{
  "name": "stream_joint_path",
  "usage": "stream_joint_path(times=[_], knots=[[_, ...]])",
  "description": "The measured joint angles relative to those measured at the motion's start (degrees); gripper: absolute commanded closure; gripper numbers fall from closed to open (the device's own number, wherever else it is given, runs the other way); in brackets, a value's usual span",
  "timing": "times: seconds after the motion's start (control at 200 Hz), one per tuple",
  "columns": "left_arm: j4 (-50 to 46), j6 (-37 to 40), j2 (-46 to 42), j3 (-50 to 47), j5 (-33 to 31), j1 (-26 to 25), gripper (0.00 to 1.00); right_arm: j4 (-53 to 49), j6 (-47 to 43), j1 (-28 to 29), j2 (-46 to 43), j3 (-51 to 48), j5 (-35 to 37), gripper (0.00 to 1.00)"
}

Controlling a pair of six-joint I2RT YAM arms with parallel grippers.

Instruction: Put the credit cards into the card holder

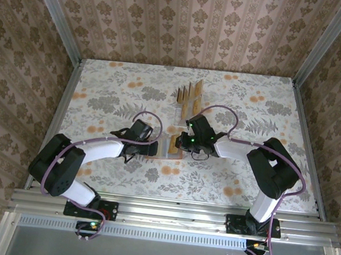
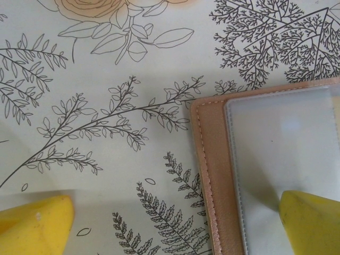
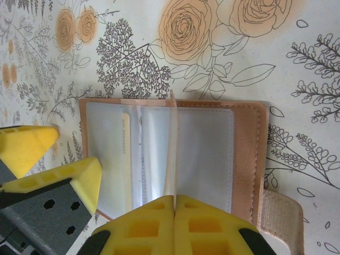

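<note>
Wallet [image 3: 247, 154] lies open and flat near the middle of the table [image 1: 101, 89], between the two arms, its salmon edge framing greyish clear pockets. Its strap [image 3: 279, 218] sticks out at one corner.

In the right wrist view the right gripper [image 3: 175, 204] has its yellow fingers pressed together on a tan card, which is held edge-on over the open wallet. To the left of that card, another tan card [image 3: 125, 154] sits inside a pocket, with its long edge parallel to the fold.

The left gripper [image 2: 172, 228] is down low at the wallet's other side with its jaws spread wide and nothing between them. One of its fingers [image 2: 313, 223] is over the clear pocket near the stitched edge, and the other is over bare floral cloth just beside the wallet. Whether the first finger presses on the pocket I cannot tell.

Further back on the table, just beyond the wallet, more cards [image 1: 190, 93] stand on edge in a short row.
</note>
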Motion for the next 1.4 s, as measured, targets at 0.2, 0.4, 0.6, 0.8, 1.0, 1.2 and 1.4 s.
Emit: stream_joint_path(times=[0.2, 0.4, 0.6, 0.8, 1.0, 1.2, 1.4], knots=[[0.17, -0.39, -0.04, -0.22, -0.13, 0.0, 0.0, 3.85, 0.15, -0.68, -0.11, -1.6, -2.49, 1.0], [0.37, -0.44, -0.04, -0.33, -0.24, 0.0, 0.0, 9.07, 0.17, -1.03, -0.46, -3.28, -4.87, 1.0], [0.61, -0.46, -0.15, -0.55, -0.46, -0.09, 0.0, 14.05, 1.16, -1.05, -0.44, -3.87, -6.45, 1.0], [0.63, -0.46, -0.17, -0.55, -0.46, -0.09, 0.0, 18.27, 2.14, -1.05, 0.68, -3.89, -7.19, 1.0], [0.63, -0.46, -0.15, -0.55, -0.46, -0.09, 0.0, 20.48, 3.15, -1.05, 3.02, -4.11, -7.39, 1.0], [0.63, -0.46, -0.22, -0.59, -0.46, -0.09, 0.0, 22.47, 3.37, -1.05, 4.24, -5.01, -7.89, 1.0], [0.63, -0.46, -0.22, -0.63, -0.48, -0.09, 0.0, 24.02, 3.58, -1.05, 5.4, -5.73, -8.24, 1.0]])
